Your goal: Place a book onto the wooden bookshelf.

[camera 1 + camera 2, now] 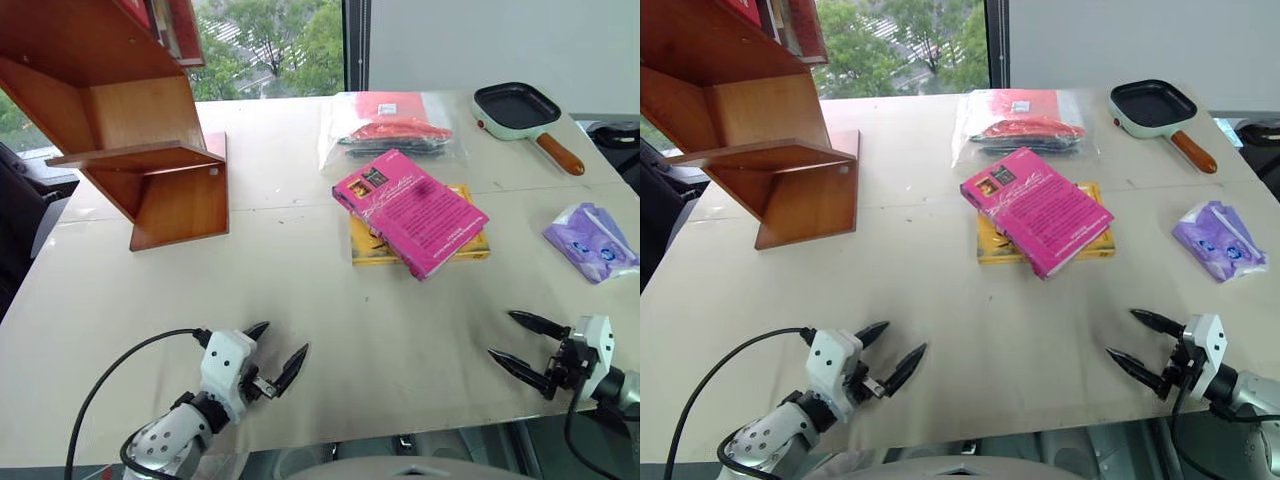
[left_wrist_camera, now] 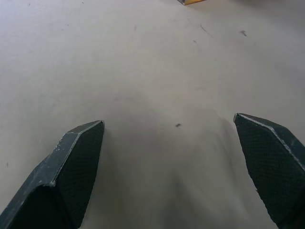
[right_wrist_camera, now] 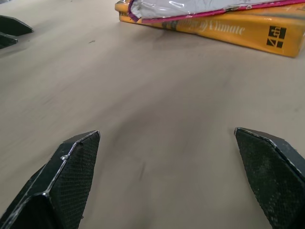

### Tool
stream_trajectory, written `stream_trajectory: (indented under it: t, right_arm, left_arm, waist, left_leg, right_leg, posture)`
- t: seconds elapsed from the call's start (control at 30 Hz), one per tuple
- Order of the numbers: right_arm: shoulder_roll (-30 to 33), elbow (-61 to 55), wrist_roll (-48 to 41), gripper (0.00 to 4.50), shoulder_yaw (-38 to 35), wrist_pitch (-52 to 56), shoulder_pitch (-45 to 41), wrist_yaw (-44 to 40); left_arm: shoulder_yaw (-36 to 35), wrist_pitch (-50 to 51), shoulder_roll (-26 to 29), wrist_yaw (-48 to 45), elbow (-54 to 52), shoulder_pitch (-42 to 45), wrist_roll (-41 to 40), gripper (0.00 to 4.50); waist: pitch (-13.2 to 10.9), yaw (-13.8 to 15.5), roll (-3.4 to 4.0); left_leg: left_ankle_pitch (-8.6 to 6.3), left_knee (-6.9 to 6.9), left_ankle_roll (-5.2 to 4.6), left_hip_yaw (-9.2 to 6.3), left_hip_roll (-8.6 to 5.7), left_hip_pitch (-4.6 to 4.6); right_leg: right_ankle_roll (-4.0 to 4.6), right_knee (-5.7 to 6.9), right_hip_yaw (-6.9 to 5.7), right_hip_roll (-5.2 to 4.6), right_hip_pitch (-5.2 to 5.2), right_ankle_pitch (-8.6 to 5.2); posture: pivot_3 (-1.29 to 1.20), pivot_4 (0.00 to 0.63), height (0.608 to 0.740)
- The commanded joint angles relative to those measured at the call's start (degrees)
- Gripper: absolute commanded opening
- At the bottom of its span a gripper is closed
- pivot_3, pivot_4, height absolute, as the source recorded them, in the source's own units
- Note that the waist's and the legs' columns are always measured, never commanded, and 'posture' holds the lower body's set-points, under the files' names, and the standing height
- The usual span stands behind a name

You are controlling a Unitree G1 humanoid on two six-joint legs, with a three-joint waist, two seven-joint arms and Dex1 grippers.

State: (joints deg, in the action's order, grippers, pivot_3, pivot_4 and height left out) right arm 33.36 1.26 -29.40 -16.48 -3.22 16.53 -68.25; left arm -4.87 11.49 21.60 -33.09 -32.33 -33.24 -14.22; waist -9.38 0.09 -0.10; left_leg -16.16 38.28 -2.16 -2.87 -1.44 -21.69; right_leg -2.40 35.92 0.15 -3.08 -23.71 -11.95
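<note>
Pink book (image 1: 412, 211) lying mid-desk, askew atop yellow book (image 1: 470, 246), untouched. Wooden bookshelf (image 1: 140, 150) far left on desk (image 1: 300, 290), well apart from book. Left gripper (image 1: 278, 352) & right gripper (image 1: 520, 342) low over near edge, both w/ jaws released wide, grasping nothing. Frying pan (image 1: 520, 108) far right.

Setting reads as lab or test room, not home. My view covers wide pale surface (image 1: 300, 300), scuffed, beside large window (image 1: 270, 45) with trees outside. Mismatched props laid out: wooden bookshelf (image 1: 130, 120), stacked books (image 1: 415, 215), small frying pan (image 1: 520, 110), bagged items (image 1: 395, 125), purple packet (image 1: 592, 240).
</note>
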Motion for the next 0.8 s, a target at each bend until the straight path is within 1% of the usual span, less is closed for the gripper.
stream_trajectory:
  t: [0.03,0.13,0.27,0.4,0.57,0.67,0.8]
  right_arm:
    - [-0.1,1.6,-0.2,4.5,-0.9,-2.7,-2.1,-0.7]
    - [0.0,4.1,-0.1,4.5,-0.4,-3.5,-4.9,-1.2]
    - [0.0,5.1,-0.2,4.5,-0.2,-3.8,-5.7,-1.6]
    - [-0.2,4.6,-0.1,4.5,0.5,-3.6,-5.8,-1.2]
    - [0.6,4.3,-0.2,4.5,1.2,-1.7,-7.0,-1.1]
    - [0.6,4.2,0.0,4.5,1.6,-1.2,-7.9,-0.4]
    - [0.3,4.2,0.8,4.5,1.2,-1.7,-8.9,2.0]
  left_arm:
    - [-0.5,-0.6,0.4,0.1,0.2,-0.1,-0.4,4.48]
    - [-1.8,-2.0,0.6,-0.4,0.7,0.1,-1.6,4.48]
    - [-1.8,-3.0,1.0,-0.5,0.6,-0.6,-1.2,4.48]
    - [-2.8,-3.9,1.7,-1.0,1.2,-0.6,-1.5,4.48]
    - [-3.0,-3.7,3.6,-0.9,1.5,2.7,-0.7,4.48]
    - [-3.0,-2.4,4.0,-0.5,1.0,5.0,-1.7,4.48]
    - [-2.2,-1.2,5.5,-1.8,0.1,5.6,-2.2,4.48]
  waist:
    - [0.0,0.3,0.01]
    - [0.0,0.5,-0.03]
    - [-0.1,0.8,-0.07]
    - [-0.1,0.7,-0.07]
    - [-0.1,0.7,-0.06]
    - [-0.1,0.7,-0.06]
    - [0.0,0.7,-0.05]
  left_leg:
    - [-0.02,-0.01,0.01,0.0,0.0,-0.01]
    - [-0.06,0.01,-0.01,0.1,0.0,-0.02]
    - [-0.06,0.08,-0.04,0.09,-0.01,0.0]
    - [-0.06,0.09,-0.04,0.08,0.0,0.03]
    - [-0.06,0.09,-0.04,0.08,0.02,0.03]
    - [-0.05,0.1,-0.04,0.11,0.01,0.04]
    - [-0.05,0.1,-0.04,0.11,0.01,0.04]
  right_leg:
    - [0.0,-0.02,0.0,0.0,-0.01,0.0]
    - [0.2,-0.09,0.08,-0.03,-0.01,-0.13]
    - [0.01,-0.08,0.02,-0.03,0.05,-0.23]
    - [0.01,-0.05,0.01,-0.01,0.09,-0.22]
    - [0.18,-0.04,-0.01,0.03,0.09,-0.12]
    - [0.18,-0.03,-0.02,0.04,0.1,-0.11]
    - [0.19,-0.03,0.0,0.03,0.09,-0.1]
  posture:
    - [0.0,0.15,0.735]
    - [0.0,0.15,0.735]
    - [0.0,0.15,0.735]
    - [0.0,0.15,0.735]
    - [0.0,0.15,0.735]
    - [0.0,0.15,0.735]
    - [0.0,0.15,0.735]
